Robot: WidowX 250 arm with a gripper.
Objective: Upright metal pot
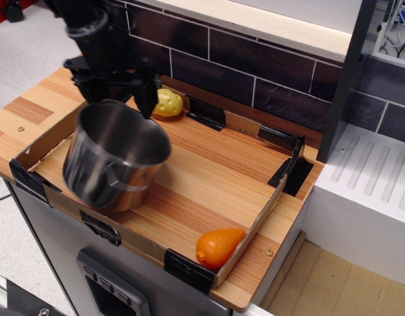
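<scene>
The metal pot (113,158) is shiny steel and stands about upright, mouth up, in the front left part of the cardboard-walled tray (267,212). It is motion-blurred and leans slightly. My gripper (115,92) hangs just above the pot's back rim. Its fingers look spread, with one fingertip (148,100) pointing down past the rim at the right. I see no grip on the pot.
A yellow toy vegetable (167,103) lies at the tray's back wall, right of the gripper. An orange toy vegetable (218,246) lies in the front right corner. A dark tiled wall (255,66) runs behind, and a white drainer (373,178) stands at the right.
</scene>
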